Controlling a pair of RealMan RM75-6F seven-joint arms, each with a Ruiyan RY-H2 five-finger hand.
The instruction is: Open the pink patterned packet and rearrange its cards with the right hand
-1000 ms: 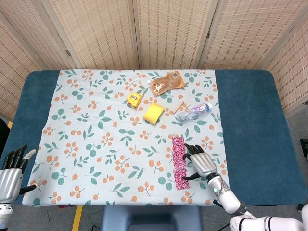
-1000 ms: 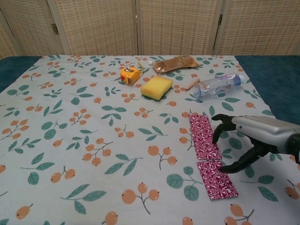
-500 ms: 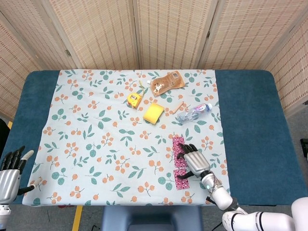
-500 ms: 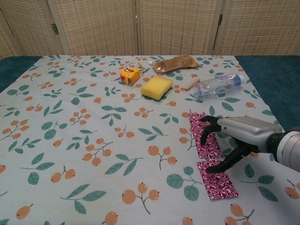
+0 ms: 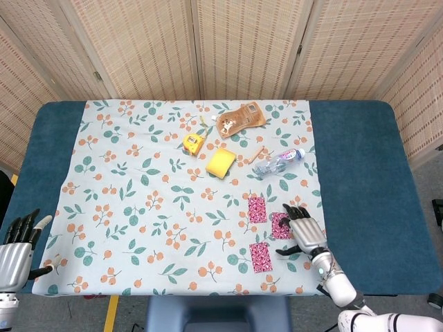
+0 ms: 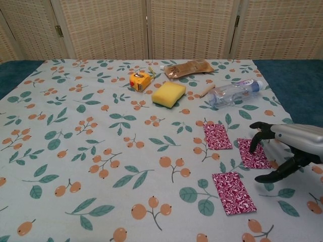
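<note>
Three pink patterned cards lie apart on the floral cloth near its front right. The far card (image 5: 257,209) (image 6: 217,136) sits alone. The near card (image 5: 260,256) (image 6: 233,192) lies closest to the front edge. My right hand (image 5: 304,234) (image 6: 282,148) rests its fingertips on the right card (image 5: 280,225) (image 6: 253,157), its fingers spread and arched over it. My left hand (image 5: 17,247) hangs at the table's front left corner, fingers apart and holding nothing.
At the back of the floral cloth (image 5: 138,207) lie a yellow sponge (image 5: 221,163), a yellow tape measure (image 5: 194,142), a brown pouch (image 5: 240,120), a plastic bottle (image 5: 278,162) and a small wooden stick (image 5: 257,152).
The strip of pink cards has split. My right hand dragged the middle card out to the right, away from the other two, which stayed in line.
</note>
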